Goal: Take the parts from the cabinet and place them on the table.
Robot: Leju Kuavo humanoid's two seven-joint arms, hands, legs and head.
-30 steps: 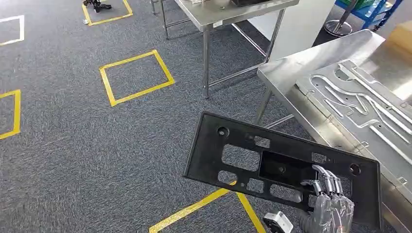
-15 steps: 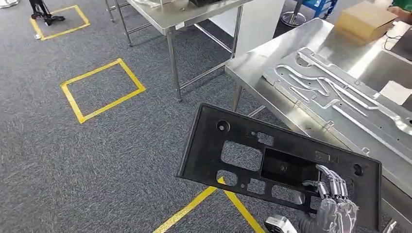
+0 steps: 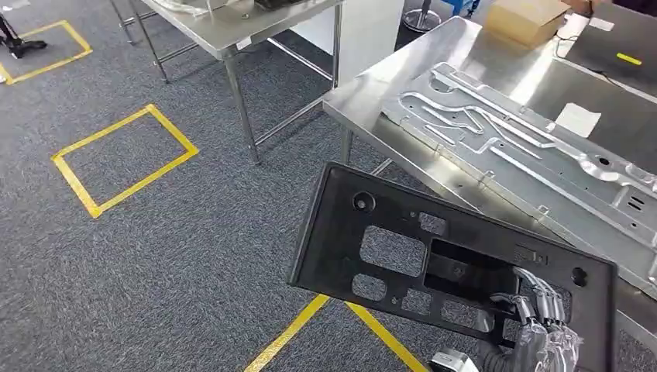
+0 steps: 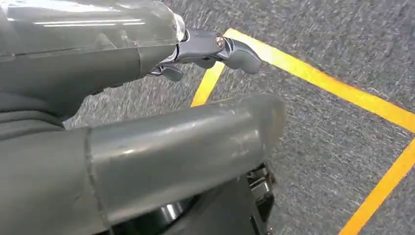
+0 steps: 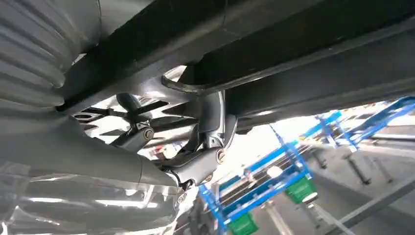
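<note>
Gripping the black plastic panel [image 3: 434, 263] through a cutout, my right hand [image 3: 542, 333] holds it tilted above the carpet, beside the steel table [image 3: 364, 97]; no readable writing; my left hand [image 4: 147, 122] hangs empty, fingers apart

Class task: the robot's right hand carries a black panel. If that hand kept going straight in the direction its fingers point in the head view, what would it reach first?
Probably the steel table, where the silver pressed plate lies. The right hand holds the black panel, whose edge would likely arrive first; depth is unclear.
</note>
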